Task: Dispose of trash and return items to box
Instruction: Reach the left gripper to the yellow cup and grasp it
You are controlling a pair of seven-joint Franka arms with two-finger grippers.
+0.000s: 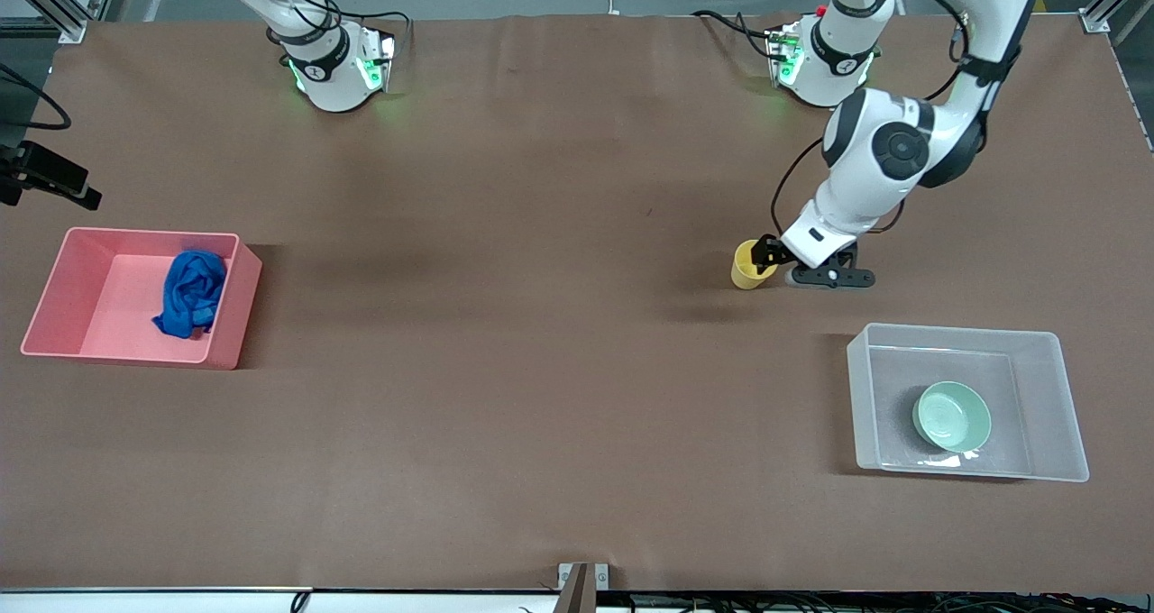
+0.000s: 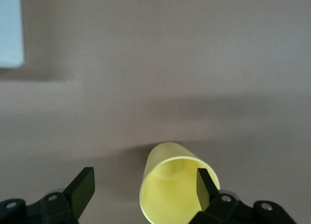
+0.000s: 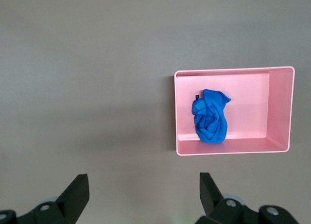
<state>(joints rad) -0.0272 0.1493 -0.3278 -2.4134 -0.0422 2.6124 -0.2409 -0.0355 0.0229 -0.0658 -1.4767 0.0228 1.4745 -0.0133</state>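
The yellow cup (image 1: pixel 746 267) stands on the table, farther from the front camera than the clear box (image 1: pixel 956 330). My left gripper (image 1: pixel 766 256) is open at the cup's mouth. In the left wrist view one finger (image 2: pixel 206 187) is over the cup's mouth and the other finger (image 2: pixel 82 187) is off to its side; my left gripper (image 2: pixel 145 186) is still above the cup. The mint-green bowl (image 1: pixel 951 416) sits in the box. The blue rag (image 1: pixel 191 293) lies in the pink bin (image 1: pixel 54 279). My right gripper (image 3: pixel 143 189) is open and empty, high over bare table, and looks down at the rag (image 3: pixel 210 117).
The pink bin (image 3: pixel 282 107) stands toward the right arm's end of the table, the clear box toward the left arm's end. A pale corner of the box (image 2: pixel 9 29) shows in the left wrist view. A brown mat (image 1: pixel 541 370) covers the table.
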